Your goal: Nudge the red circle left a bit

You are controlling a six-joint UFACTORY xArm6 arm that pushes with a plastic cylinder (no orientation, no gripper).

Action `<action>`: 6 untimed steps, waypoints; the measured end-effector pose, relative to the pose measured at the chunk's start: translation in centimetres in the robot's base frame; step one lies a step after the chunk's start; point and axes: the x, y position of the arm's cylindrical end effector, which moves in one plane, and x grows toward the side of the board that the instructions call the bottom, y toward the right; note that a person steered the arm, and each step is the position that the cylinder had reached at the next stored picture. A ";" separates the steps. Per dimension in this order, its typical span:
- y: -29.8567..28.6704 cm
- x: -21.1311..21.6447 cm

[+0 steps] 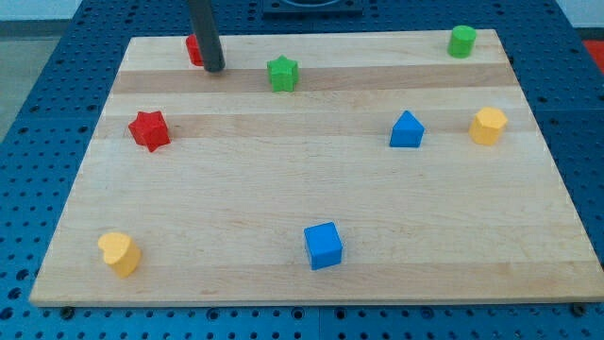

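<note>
The red circle (193, 50) sits near the top left of the wooden board (302, 217), mostly hidden behind my rod. My tip (214, 68) rests on the board just at the red circle's right side, touching or nearly touching it. A green star (282, 73) lies a short way to the tip's right.
A red star (149, 129) lies at the left. A green cylinder (461, 41) is at the top right. A blue triangular block (407, 129) and a yellow hexagon (489, 125) are at the right. A blue cube (324, 246) and a yellow block (120, 253) are near the bottom.
</note>
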 end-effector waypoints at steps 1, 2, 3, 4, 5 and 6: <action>0.3 -1.4; 0.3 -2.8; 0.3 -2.9; 0.2 -2.9; 0.0 -2.9; -0.8 -2.9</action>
